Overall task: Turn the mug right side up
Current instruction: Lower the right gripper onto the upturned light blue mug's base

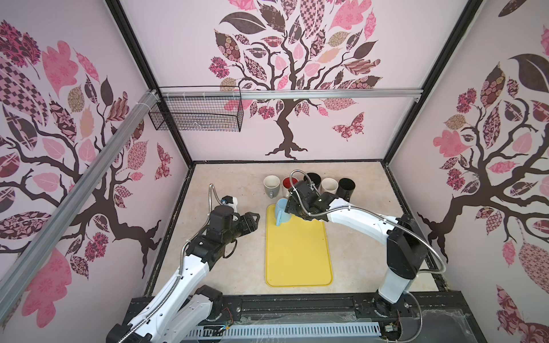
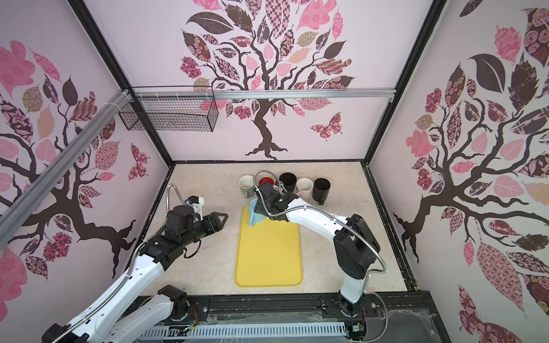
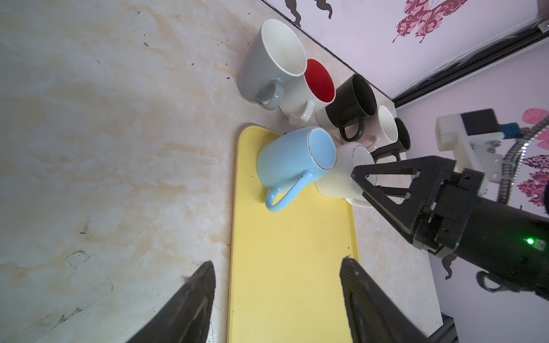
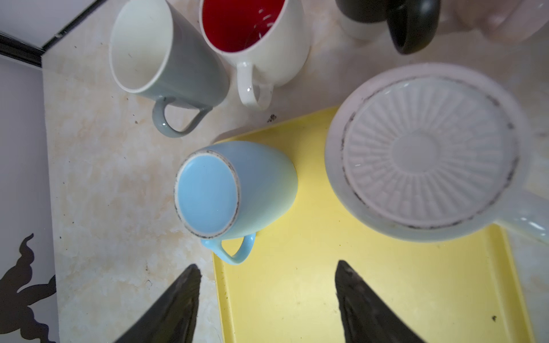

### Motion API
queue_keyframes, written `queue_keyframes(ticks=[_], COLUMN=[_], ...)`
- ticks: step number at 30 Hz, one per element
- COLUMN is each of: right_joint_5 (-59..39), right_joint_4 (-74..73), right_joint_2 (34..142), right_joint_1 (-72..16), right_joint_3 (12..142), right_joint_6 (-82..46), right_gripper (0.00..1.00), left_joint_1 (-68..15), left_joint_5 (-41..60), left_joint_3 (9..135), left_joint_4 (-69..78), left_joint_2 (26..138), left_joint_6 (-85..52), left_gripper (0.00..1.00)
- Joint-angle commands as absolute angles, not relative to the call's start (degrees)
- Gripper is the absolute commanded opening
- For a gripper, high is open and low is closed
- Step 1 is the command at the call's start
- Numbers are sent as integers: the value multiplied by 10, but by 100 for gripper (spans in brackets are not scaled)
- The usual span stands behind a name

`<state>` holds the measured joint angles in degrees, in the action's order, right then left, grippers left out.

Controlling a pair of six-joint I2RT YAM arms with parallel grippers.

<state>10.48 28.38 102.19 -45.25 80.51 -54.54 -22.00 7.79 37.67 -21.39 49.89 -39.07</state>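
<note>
Two arms reach in from the near edge of the counter (image 1: 237, 267). The left claw (image 1: 256, 219) hangs nearest, spread and empty, off the 9 o'clock side of the yellow tray (image 1: 297, 261) and pointing toward 3 o'clock. The tray runs lengthwise away from me, bare along its near part.

At its far end stand two mugs mouth down, bases up, their long axes vertical. The blue mug (image 1: 280, 211) is in the 11 o'clock corner with its handle toward 6 o'clock. The white mug (image 3: 335, 178), with a ribbed base, sits just beside it toward 3 o'clock, hidden under the right arm in both top views.

The right claw (image 4: 267, 265) comes in from 4 o'clock and hovers over that end, spread wide and gripping nothing. Between its tips I see only bare tray, with one mug ahead on either side. This arm is plainly the nearer; which mug it means to take I cannot tell.

Beyond, at 12 o'clock, an upright row lines the counter: grey mug (image 1: 271, 184), red-lined mug (image 1: 289, 182), black mug (image 1: 313, 178), cream mug (image 1: 329, 184) and second black mug (image 1: 346, 187). The first two crowd close behind the blue mug, so I judge tipping toward 6 o'clock safer.
</note>
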Motion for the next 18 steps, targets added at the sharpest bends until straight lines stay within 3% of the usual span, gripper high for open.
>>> queue_keyframes(ticks=[1,18], right_joint_5=[95,87], right_joint_4=[326,338], right_joint_2=[1050,1149], right_joint_1=[-468,-497], right_joint_3=[835,930], right_joint_6=[-567,-551], right_gripper=[72,63], left_joint_1=[-216,-214], left_joint_5=[73,74], left_joint_3=[358,351], left_joint_4=[-192,-204], left_joint_2=[481,455], left_joint_6=[-392,-379], left_gripper=[70,70])
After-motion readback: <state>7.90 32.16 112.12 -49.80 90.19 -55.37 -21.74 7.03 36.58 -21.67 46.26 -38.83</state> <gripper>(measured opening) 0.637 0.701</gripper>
